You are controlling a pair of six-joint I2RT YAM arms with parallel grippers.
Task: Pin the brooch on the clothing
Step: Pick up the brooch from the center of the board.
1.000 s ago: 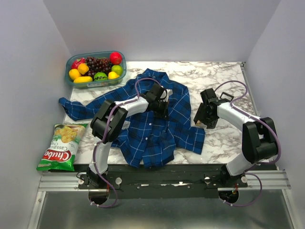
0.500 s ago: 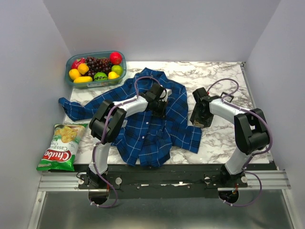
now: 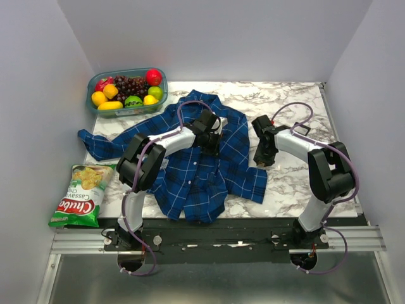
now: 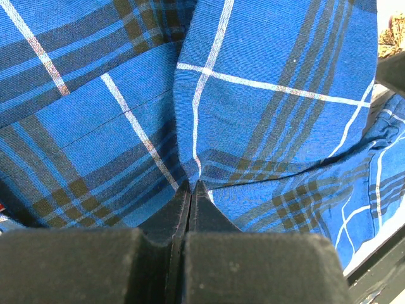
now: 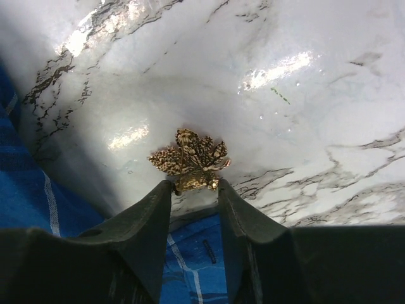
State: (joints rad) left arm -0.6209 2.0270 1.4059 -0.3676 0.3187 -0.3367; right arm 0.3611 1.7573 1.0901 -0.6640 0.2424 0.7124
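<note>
The clothing (image 3: 190,177), a blue plaid shirt, lies spread across the marble table (image 3: 297,183). My left gripper (image 3: 212,140) rests on the shirt's chest. In the left wrist view this left gripper (image 4: 192,185) is shut, pinching a raised fold of the plaid cloth (image 4: 272,126). The brooch (image 5: 190,158) looks like a golden-brown leaf on the marble just off the shirt's right edge (image 5: 25,190). My right gripper (image 5: 195,185) has both fingertips against the brooch's lower edge, one on each side. In the top view the right gripper (image 3: 261,158) partly hides the brooch.
A clear tub of fruit (image 3: 126,92) stands at the back left. A green chips bag (image 3: 82,193) lies at the left edge, near the shirt's outstretched sleeve (image 3: 101,142). White walls close in the table on three sides.
My right gripper has slid left toward the shirt's edge and its jaws have narrowed onto the brooch. The left gripper stays shut on the fold.
</note>
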